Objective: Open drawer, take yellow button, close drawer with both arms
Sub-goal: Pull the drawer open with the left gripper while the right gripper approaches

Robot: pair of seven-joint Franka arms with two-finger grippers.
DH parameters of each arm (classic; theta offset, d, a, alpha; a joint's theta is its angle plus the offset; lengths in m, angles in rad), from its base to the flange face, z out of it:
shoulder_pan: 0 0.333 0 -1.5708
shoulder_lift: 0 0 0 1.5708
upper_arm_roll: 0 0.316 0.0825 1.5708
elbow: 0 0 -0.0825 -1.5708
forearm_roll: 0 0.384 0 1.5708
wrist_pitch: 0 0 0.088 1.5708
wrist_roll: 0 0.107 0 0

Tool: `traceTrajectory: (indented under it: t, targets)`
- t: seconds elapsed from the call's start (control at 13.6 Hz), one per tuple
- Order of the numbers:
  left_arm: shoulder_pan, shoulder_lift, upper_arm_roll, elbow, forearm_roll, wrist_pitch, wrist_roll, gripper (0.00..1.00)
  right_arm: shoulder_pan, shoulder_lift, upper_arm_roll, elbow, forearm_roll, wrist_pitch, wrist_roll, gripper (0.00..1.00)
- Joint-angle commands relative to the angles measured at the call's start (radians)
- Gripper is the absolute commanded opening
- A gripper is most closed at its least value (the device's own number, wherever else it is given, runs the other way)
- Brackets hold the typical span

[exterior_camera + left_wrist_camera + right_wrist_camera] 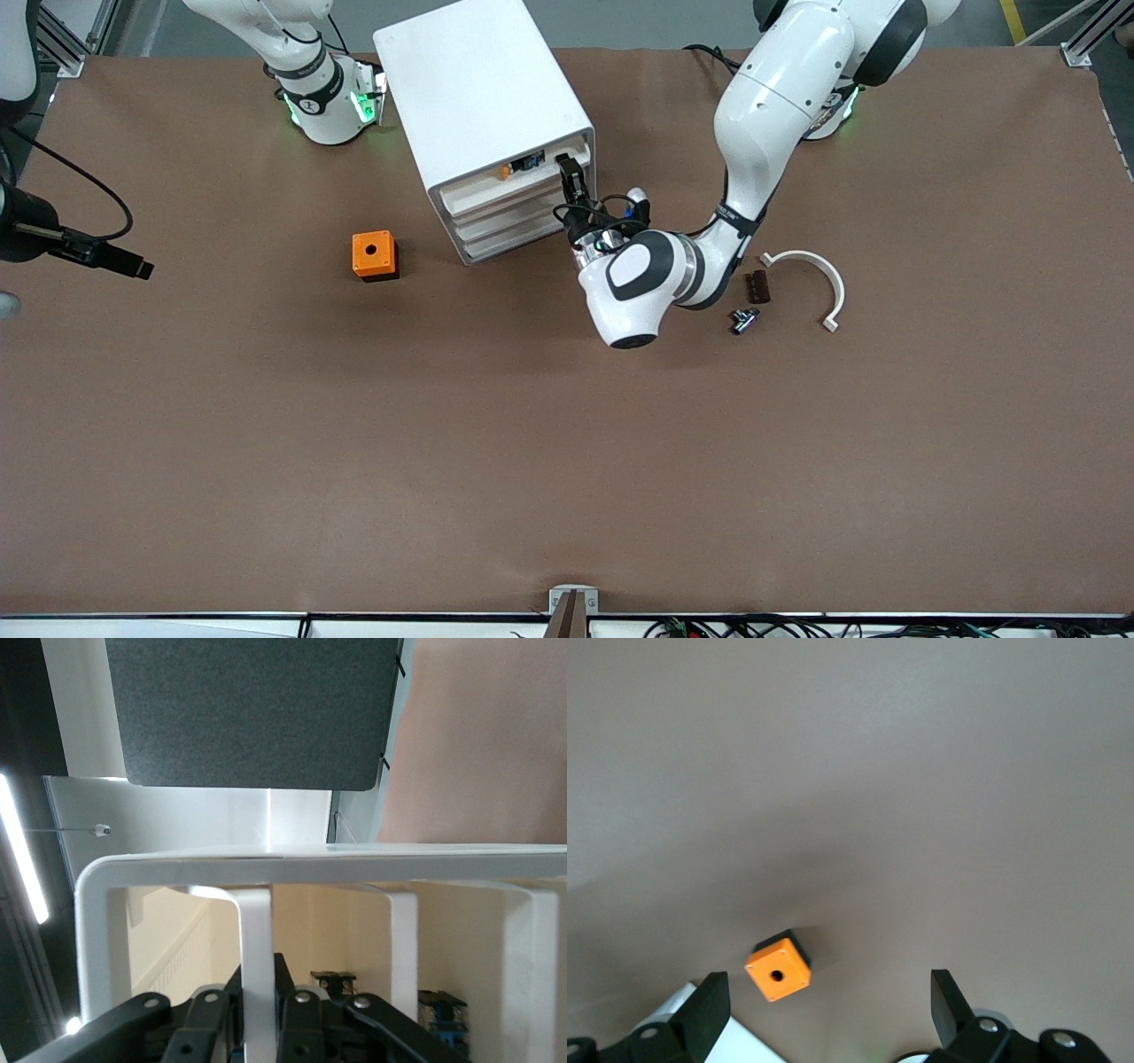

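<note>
**A:** What does your left wrist camera record?

**B:** My left gripper (pixel 257 1028), black fingers (pixel 208 1023) closed on a white upright bar (pixel 255 948) of the drawer (pixel 319 866) front.

**A:** Inside?

**B:** Cream interior; two small dark parts with blue (pixel 440 1014), identity uncertain.

**A:** Above the white frame?

**B:** A dark grey panel (pixel 252 709) and a pinkish surface (pixel 483 735).

Lay on the brown table (pixel 266 425): orange cube (pixel 375 255), white curved bracket (pixel 819 279), dark block (pixel 757 287), small black-and-metal part (pixel 743 320).
</note>
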Motion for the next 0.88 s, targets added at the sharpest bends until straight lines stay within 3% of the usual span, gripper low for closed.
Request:
traceTrajectory:
  t: [0.0, 0.44, 0.81]
  targets:
    - [0.034, 0.031, 0.012, 0.015, -0.007, 0.003, 0.012, 0.05, 0.02, -0.002, 0.003, 0.001, 0.032, -0.004, 0.093, 1.0]
    - [0.073, 0.033, 0.058, 0.021, -0.01, 0.009, 0.014, 0.05, 0.26, -0.002, 0.005, -0.003, 0.037, 0.061, 0.502, 1.0]
    - [0.145, 0.033, 0.076, 0.024, -0.018, 0.091, 0.041, 0.06, 0.434, -0.037, 0.005, -0.115, 0.06, 0.149, 0.796, 1.0]
